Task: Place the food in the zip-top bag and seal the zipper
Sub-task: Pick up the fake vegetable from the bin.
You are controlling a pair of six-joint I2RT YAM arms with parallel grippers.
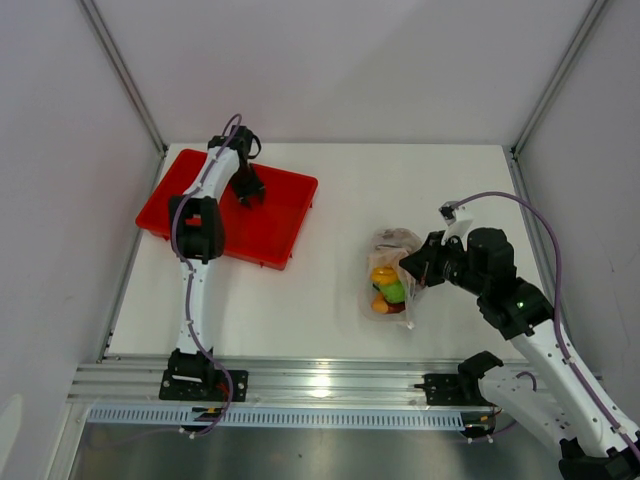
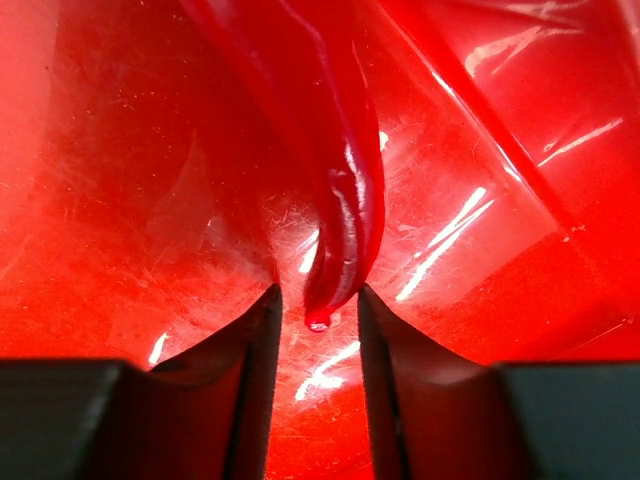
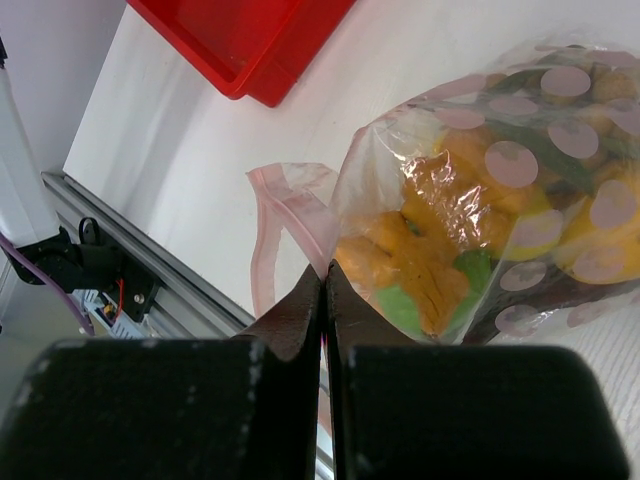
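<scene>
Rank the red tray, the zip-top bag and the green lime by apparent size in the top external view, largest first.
1. red tray
2. zip-top bag
3. green lime, inside the bag and clearly the smallest

Overhead, two close wrist views; shared tray

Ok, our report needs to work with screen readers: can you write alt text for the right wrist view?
The right claw, shut, pinches the pink-edged mouth of a clear dotted zip-top bag packed with yellow, orange and green toy food. The bag lies on a white table, with a corner of a red tray at upper left.
</scene>
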